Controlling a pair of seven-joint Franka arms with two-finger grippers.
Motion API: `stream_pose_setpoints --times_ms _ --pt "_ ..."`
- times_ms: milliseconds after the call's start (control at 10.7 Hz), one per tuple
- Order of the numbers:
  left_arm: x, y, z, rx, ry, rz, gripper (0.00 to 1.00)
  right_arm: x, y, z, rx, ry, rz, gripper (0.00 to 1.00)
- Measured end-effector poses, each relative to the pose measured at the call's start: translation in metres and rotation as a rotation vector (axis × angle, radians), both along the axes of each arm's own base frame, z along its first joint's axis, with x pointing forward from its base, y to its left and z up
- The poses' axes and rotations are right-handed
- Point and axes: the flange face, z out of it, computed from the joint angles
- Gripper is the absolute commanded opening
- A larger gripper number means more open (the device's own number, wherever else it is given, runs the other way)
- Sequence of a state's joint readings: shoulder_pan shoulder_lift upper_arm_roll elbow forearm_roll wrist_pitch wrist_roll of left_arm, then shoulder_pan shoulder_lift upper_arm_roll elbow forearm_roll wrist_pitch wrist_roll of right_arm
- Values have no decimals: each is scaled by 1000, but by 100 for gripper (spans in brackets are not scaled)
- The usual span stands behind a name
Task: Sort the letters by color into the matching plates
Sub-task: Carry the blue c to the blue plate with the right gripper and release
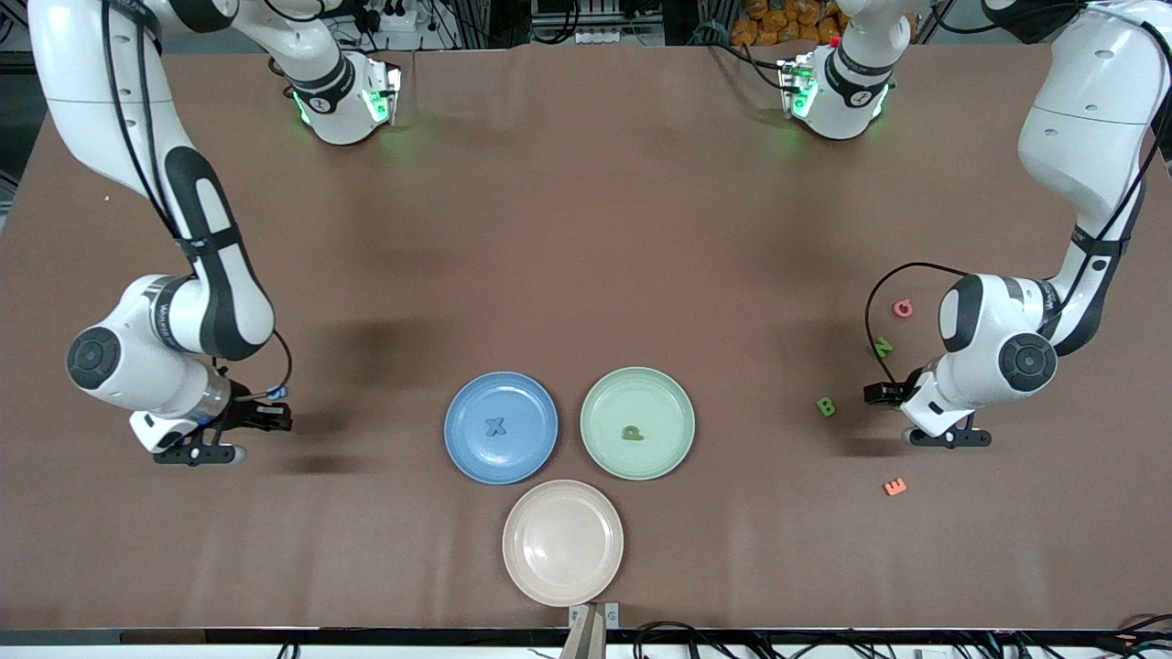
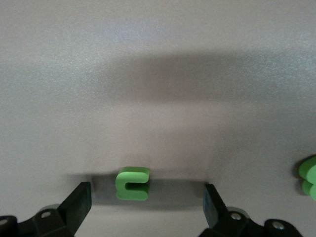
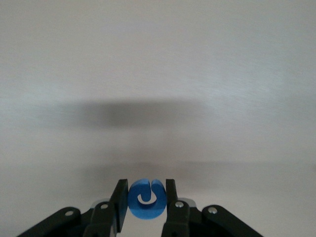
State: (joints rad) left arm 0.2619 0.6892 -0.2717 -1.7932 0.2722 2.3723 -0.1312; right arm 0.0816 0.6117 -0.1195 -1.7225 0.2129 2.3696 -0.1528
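Note:
My right gripper [image 1: 271, 409] [image 3: 146, 190] is shut on a blue letter [image 1: 279, 393] [image 3: 144, 210], held just over the table at the right arm's end. My left gripper [image 1: 881, 394] [image 2: 146, 200] is open low over the table at the left arm's end, and a small green letter [image 2: 132, 183] lies on the table between its fingers. The blue plate [image 1: 476, 448] holds a blue X [image 1: 495, 426]. Beside it, the pale green plate [image 1: 664, 403] holds one green letter [image 1: 633, 433]. A green B [image 1: 826, 406] and a green N [image 1: 882, 347] lie near the left gripper.
A beige plate [image 1: 562, 549] sits nearer to the front camera than the two coloured plates. A pink G [image 1: 903, 308] and an orange E [image 1: 895, 487] lie on the table at the left arm's end. Another green piece [image 2: 308, 175] shows at the left wrist view's edge.

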Motion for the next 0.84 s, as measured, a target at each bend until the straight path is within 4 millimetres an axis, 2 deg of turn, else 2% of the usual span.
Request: stream_pose_setpoints --times_ms 280,560,840 --pt "0 1 -1 -3 2 -35 100 9 75 18 23 -18 11 32" --pt "1 8 0 -4 -1 -56 100 11 149 36 51 -53 94 32" --pt "4 12 3 -4 -9 -58 100 2 223 31 63 -55 194 32"
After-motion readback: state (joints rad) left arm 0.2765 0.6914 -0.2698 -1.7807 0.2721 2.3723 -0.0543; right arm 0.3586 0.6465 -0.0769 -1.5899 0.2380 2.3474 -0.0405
